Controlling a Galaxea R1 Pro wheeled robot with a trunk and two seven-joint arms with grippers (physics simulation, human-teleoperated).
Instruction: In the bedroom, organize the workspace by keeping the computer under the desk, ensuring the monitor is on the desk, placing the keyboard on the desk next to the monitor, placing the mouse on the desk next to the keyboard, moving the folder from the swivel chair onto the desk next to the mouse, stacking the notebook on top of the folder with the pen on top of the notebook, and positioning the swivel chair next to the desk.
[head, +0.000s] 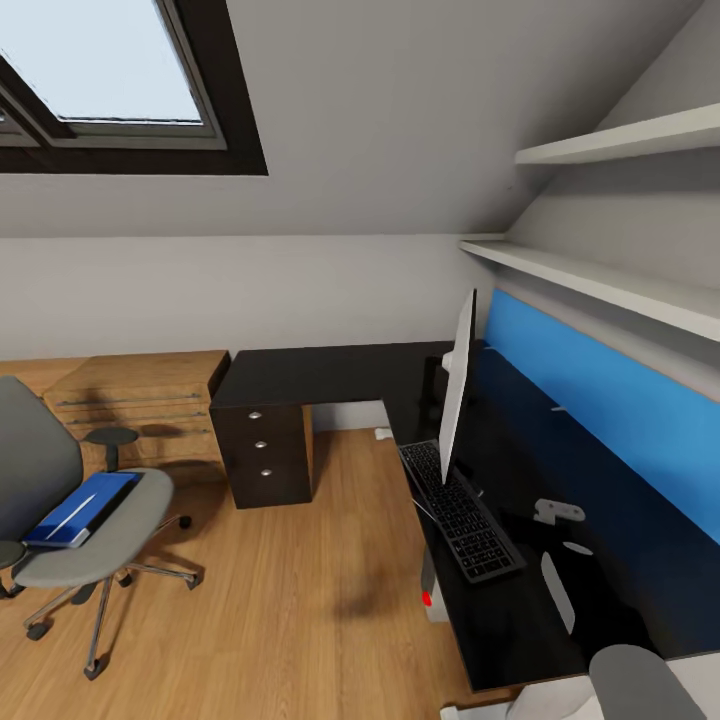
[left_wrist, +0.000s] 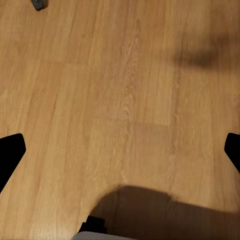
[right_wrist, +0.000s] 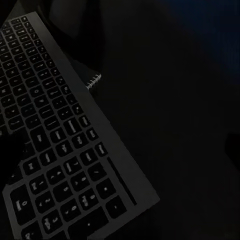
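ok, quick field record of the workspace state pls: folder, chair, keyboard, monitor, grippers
folder: blue folder lying on the swivel chair seat, not yet on the desk
chair: on the wood floor, apart from the desk
keyboard: keyboard on the desk, beside the monitor
monitor: upright on the desk, seen edge-on
computer: red light under the desk edge
grippers: left fingers spread over bare floor; right state unclear
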